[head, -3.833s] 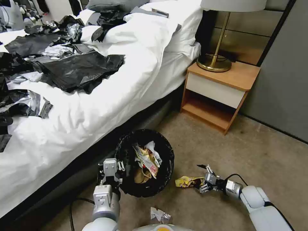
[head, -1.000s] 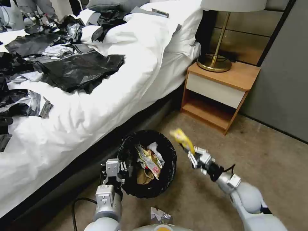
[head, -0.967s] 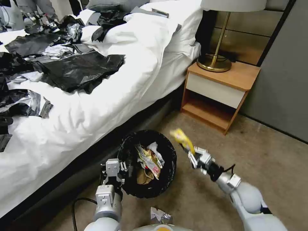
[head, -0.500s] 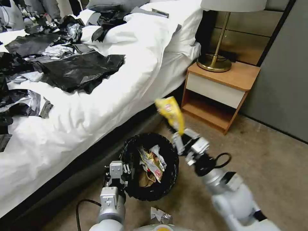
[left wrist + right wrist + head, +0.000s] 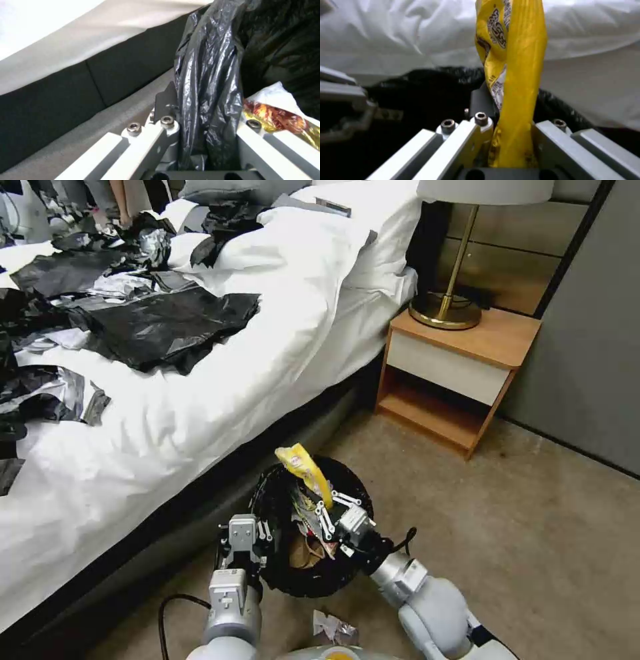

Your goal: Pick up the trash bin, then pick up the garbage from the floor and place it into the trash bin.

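Note:
The trash bin (image 5: 347, 567), lined with a glossy black bag, is held up beside the bed. My left gripper (image 5: 261, 532) is shut on its left rim, and the pinched bag liner (image 5: 206, 105) runs between the fingers. Wrappers and tissue garbage (image 5: 313, 517) lie inside the bin. My right gripper (image 5: 328, 508) hovers over the bin's opening, shut on a yellow snack wrapper (image 5: 303, 468) that stands upright out of it; the same yellow wrapper (image 5: 515, 82) rises between the fingers, with the black rim (image 5: 430, 77) behind it. A crumpled silver-white wrapper (image 5: 333, 628) lies on the carpet near my base.
The bed (image 5: 200, 400) with white sheets and black plastic sheets (image 5: 160, 323) runs along the left. A wooden nightstand (image 5: 460, 373) with a brass lamp (image 5: 453, 307) stands at the back right. Bare carpet (image 5: 533, 527) spreads to the right.
My right gripper lifted the yellow wrapper off the carpet, swung it up and left, and now holds it lower, over the bin's opening. The left gripper kept hold of the rim.

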Robot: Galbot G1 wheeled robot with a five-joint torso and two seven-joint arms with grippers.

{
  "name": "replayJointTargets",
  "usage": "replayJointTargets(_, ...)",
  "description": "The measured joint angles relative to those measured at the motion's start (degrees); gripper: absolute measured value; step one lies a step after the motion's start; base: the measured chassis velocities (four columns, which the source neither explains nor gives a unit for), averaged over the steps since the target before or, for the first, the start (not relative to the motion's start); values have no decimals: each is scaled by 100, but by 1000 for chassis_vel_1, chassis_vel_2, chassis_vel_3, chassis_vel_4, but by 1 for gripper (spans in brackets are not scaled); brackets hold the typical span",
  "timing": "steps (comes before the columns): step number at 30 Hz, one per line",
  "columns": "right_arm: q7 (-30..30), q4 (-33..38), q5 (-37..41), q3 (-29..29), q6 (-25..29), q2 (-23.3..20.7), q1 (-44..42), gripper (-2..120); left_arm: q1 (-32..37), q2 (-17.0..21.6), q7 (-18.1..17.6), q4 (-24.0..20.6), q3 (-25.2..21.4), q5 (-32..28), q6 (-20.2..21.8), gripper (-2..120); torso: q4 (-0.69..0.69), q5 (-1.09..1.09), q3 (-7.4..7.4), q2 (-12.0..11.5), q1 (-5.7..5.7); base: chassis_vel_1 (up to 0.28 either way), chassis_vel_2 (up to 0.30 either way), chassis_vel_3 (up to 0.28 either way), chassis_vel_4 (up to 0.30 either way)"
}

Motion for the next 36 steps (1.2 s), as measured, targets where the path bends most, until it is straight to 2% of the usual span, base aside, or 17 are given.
replayJointTargets(4,-17,-68,-103,12,45,-41,-93,2,-7,1,0,-35,-2,-2,-1,1,0,0,0,0,0,0,0,0,0)
replayJointTargets(6,-30,-56,-158,24,91,-89,-162,12,-33,7,0,-57,-17,-29,5,1,0,0,0,0,0,0,0,0,0)
replayJointTargets(11,-44,-3,-201,37,134,-172,-256,24,-63,34,-1,-75,-68,-91,26,1,0,0,0,0,0,0,0,0,0)
replayJointTargets(14,-57,-5,-246,55,179,-193,-294,39,-93,43,-1,-86,-86,-132,49,1,0,0,0,0,0,0,0,0,0)
replayJointTargets(15,-57,-5,-246,55,179,-193,-294,39,-93,43,-1,-86,-86,-132,49,1,0,0,0,0,0,0,0,0,0)
replayJointTargets(18,-79,-2,-276,57,186,-192,-316,52,-118,43,-1,-108,-94,-160,76,1,0,0,0,0,0,0,0,0,0)
replayJointTargets(19,-79,-2,-276,57,186,-192,-316,52,-118,43,-1,-108,-94,-160,76,1,0,0,0,0,0,0,0,0,0)
replayJointTargets(22,-100,0,-300,68,199,-181,-326,68,-134,41,-3,-100,-116,-167,80,1,0,1,0,0,0,0,0,0,0)
replayJointTargets(24,-102,2,-301,69,203,-181,-331,68,-136,40,-4,-94,-120,-168,80,1,0,0,0,0,0,0,0,0,0)
replayJointTargets(25,-113,12,-310,71,215,-182,-345,76,-140,38,-4,-82,-125,-173,80,1,0,1,0,0,0,0,0,0,0)
replayJointTargets(28,-133,83,-328,96,242,-176,-359,91,-165,30,-4,-68,-140,-181,84,1,0,1,0,0,0,0,0,0,0)
replayJointTargets(32,-140,255,-322,166,248,-167,-359,99,-166,24,-4,-38,-144,-181,88,1,0,0,0,0,0,0,0,0,0)
replayJointTargets(36,-136,520,-249,292,211,-138,-301,100,-129,19,-6,-6,-130,-155,86,1,0,0,0,0,0,0,0,0,0)
